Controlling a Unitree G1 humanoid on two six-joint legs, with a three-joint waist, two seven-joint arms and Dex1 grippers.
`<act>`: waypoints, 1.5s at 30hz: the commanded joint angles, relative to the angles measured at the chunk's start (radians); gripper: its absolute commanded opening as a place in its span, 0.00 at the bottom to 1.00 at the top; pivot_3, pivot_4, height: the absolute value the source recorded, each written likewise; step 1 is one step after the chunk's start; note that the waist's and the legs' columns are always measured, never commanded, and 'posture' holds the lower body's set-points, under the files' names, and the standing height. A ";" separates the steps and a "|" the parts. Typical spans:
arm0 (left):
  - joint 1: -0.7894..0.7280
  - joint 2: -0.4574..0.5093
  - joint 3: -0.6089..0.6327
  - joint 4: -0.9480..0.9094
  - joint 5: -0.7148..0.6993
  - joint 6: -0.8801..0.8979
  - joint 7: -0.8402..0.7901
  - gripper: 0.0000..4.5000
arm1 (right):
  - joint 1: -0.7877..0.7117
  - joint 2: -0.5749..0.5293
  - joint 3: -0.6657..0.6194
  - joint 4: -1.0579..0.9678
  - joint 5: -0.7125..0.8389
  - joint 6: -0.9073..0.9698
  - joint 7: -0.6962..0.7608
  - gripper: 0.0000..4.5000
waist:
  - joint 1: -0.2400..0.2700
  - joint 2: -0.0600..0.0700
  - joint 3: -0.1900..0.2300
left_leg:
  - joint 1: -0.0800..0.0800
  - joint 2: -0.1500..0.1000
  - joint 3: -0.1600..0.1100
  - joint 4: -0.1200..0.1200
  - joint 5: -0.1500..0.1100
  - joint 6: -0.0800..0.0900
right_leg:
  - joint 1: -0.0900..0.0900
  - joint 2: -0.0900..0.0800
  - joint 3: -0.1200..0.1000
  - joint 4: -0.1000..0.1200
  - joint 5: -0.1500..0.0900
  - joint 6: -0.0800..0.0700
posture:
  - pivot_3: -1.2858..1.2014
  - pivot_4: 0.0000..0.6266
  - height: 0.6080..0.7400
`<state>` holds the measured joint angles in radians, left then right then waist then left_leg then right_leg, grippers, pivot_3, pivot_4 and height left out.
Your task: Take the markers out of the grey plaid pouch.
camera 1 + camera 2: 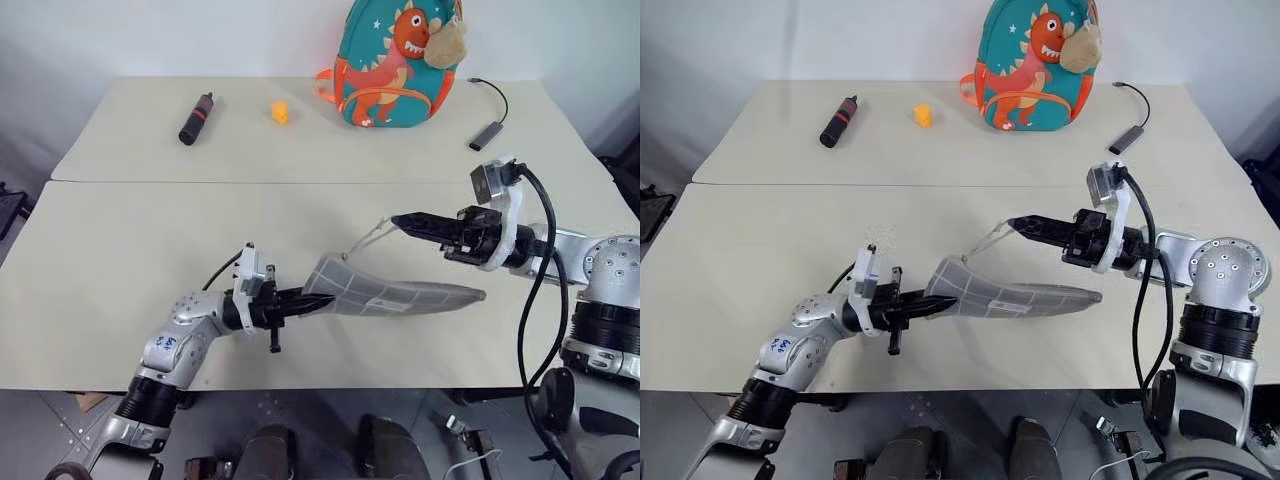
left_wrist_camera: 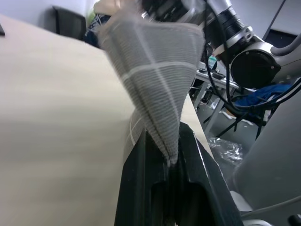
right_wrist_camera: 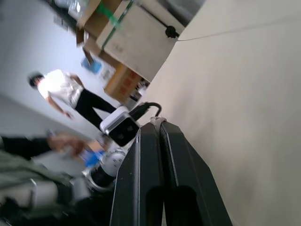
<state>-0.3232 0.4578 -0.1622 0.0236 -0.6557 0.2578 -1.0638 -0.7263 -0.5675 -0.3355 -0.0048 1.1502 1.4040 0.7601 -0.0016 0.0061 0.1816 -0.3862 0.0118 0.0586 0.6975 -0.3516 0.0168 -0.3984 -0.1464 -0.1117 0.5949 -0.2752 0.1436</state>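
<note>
The grey plaid pouch (image 1: pixel 390 292) stretches across the near table. Its left end is raised and pinched in my left gripper (image 1: pixel 325 299), which is shut on that corner. The left wrist view shows the pouch fabric (image 2: pixel 160 70) rising from between the black fingers (image 2: pixel 141 174). My right gripper (image 1: pixel 400 221) hovers above the pouch's middle, pointing left. It is shut, and the pouch's thin cord (image 1: pixel 372 235) runs taut up to its tip. The markers are hidden.
On the far table lie a thick black-and-red cylinder (image 1: pixel 196 118), a small yellow block (image 1: pixel 280 112), a teal dinosaur backpack (image 1: pixel 400 65) and a cable with an adapter (image 1: pixel 487 135). A person (image 3: pixel 61 92) stands in the room in the right wrist view.
</note>
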 commanded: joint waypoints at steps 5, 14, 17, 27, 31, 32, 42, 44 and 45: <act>0.002 -0.043 0.039 0.029 -0.008 0.156 0.077 0.00 | -0.018 0.029 0.058 -0.227 0.047 -0.134 0.067 0.01 | 0.004 0.000 0.000 | 0.000 0.000 0.000 0.000 0.000 0.000 | 0.000 0.000 0.000 0.000 0.000 0.000 | 0.52 0.24 1.00; -0.011 -0.087 0.228 -0.020 -0.256 0.436 0.136 0.00 | 0.099 -0.202 0.201 -0.196 -0.193 -0.365 0.324 0.01 | 0.013 -0.001 0.000 | 0.000 0.000 0.000 0.001 0.000 0.000 | 0.000 0.000 0.001 -0.001 0.000 0.001 | 0.52 0.24 1.00; 0.004 -0.067 0.229 -0.024 -0.222 0.422 0.102 0.00 | 0.094 -0.225 0.194 -0.131 -0.238 -0.419 0.345 0.01 | 0.012 -0.001 0.000 | 0.000 0.000 0.000 0.000 0.000 0.000 | 0.000 0.000 0.001 -0.001 0.000 0.001 | 0.52 0.24 1.00; 0.044 -0.048 0.206 -0.051 -0.123 0.308 0.038 0.00 | 0.091 -0.263 0.170 0.013 -0.350 -0.535 0.361 0.01 | 0.021 -0.001 0.000 | 0.000 0.000 0.001 0.001 0.000 0.000 | 0.000 0.000 0.001 -0.001 0.000 0.001 | 0.52 0.24 1.00; 0.048 -0.042 0.209 -0.048 -0.076 0.221 0.016 0.00 | 0.116 -0.318 0.148 0.065 -0.376 -0.550 0.395 0.01 | 0.028 -0.001 0.000 | 0.000 0.000 0.001 0.001 0.000 0.000 | 0.000 0.000 0.001 -0.002 0.000 0.001 | 0.52 0.24 1.00; 0.049 -0.042 0.209 -0.046 -0.068 0.206 0.011 0.00 | 0.121 -0.326 0.145 0.072 -0.379 -0.553 0.400 0.01 | 0.028 -0.001 0.000 | 0.000 0.000 0.001 0.000 0.000 0.000 | 0.000 0.000 0.001 -0.002 0.000 0.001 | 0.52 0.24 1.00; 0.046 -0.035 0.207 -0.024 -0.025 0.137 -0.030 0.00 | 0.276 -0.409 0.110 0.165 -0.508 -0.763 0.486 0.01 | 0.025 -0.001 0.000 | 0.000 0.000 0.003 0.000 0.000 0.000 | 0.000 0.000 0.001 -0.002 0.001 0.001 | 0.52 0.24 1.00; 0.046 -0.036 0.202 -0.018 -0.027 0.143 -0.042 0.00 | 0.279 -0.390 0.084 0.179 -0.505 -0.784 0.473 0.01 | 0.023 -0.001 0.000 | 0.001 0.000 0.003 0.000 0.000 0.000 | 0.000 0.000 0.001 -0.002 0.001 0.001 | 0.52 0.24 1.00; 0.046 -0.036 0.201 -0.016 -0.027 0.144 -0.047 0.00 | 0.278 -0.380 0.076 0.180 -0.505 -0.788 0.457 0.01 | 0.024 -0.001 0.000 | 0.001 0.001 0.003 0.001 0.000 0.000 | 0.000 0.000 0.001 -0.002 0.001 0.001 | 0.52 0.24 1.00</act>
<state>-0.2788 0.4150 0.0306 0.0150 -0.6806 0.4059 -1.0938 -0.4446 -0.9487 -0.2098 0.1750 0.6434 0.6385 1.2296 0.0222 0.0050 0.1820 -0.3853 0.0125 0.0619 0.6981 -0.3516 0.0168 -0.3981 -0.1460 -0.1109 0.5933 -0.2746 0.1447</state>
